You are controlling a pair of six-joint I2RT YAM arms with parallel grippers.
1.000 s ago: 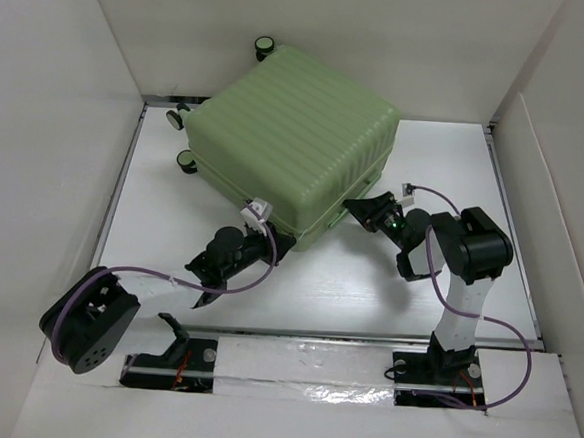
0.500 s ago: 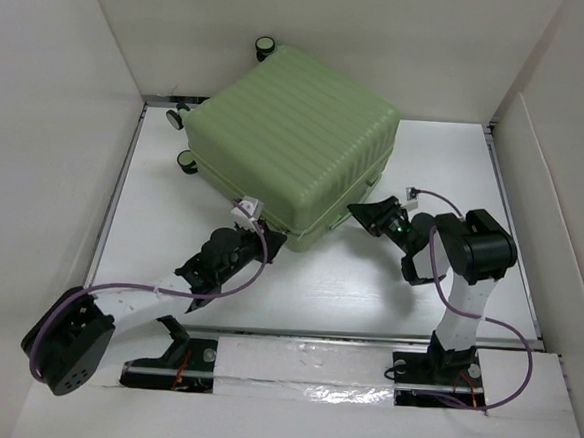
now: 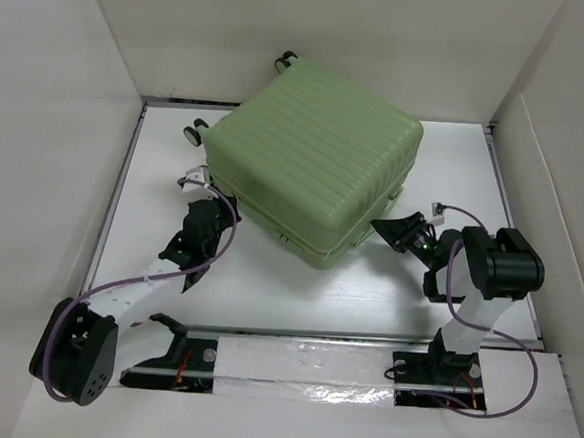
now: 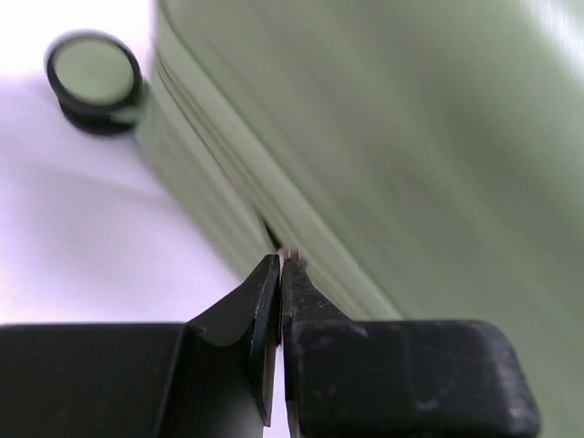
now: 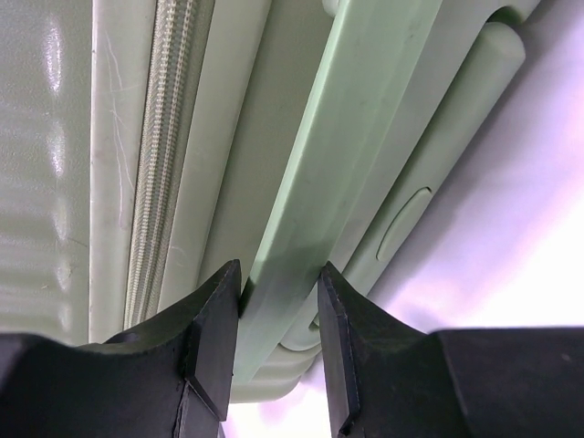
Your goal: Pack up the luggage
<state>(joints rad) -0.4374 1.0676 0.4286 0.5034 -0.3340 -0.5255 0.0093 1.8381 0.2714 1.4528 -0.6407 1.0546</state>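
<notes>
The luggage [image 3: 316, 166] lies closed at the back of the desk [image 3: 297, 290]. The left arm reaches forward — its left gripper [image 4: 280, 263] pinched shut at the side seam. The right arm bends in, its right gripper [image 5: 278, 283] squeezing the handle [image 5: 347, 155].

White table [image 3: 297, 290], green luggage [image 3: 316, 161] lying on it

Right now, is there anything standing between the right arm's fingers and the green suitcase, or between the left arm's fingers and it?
Nothing visible does. The right fingers grip the side handle of the pale green suitcase, one on each side of it. The shut left fingers have their tips at its zipper seam.
</notes>
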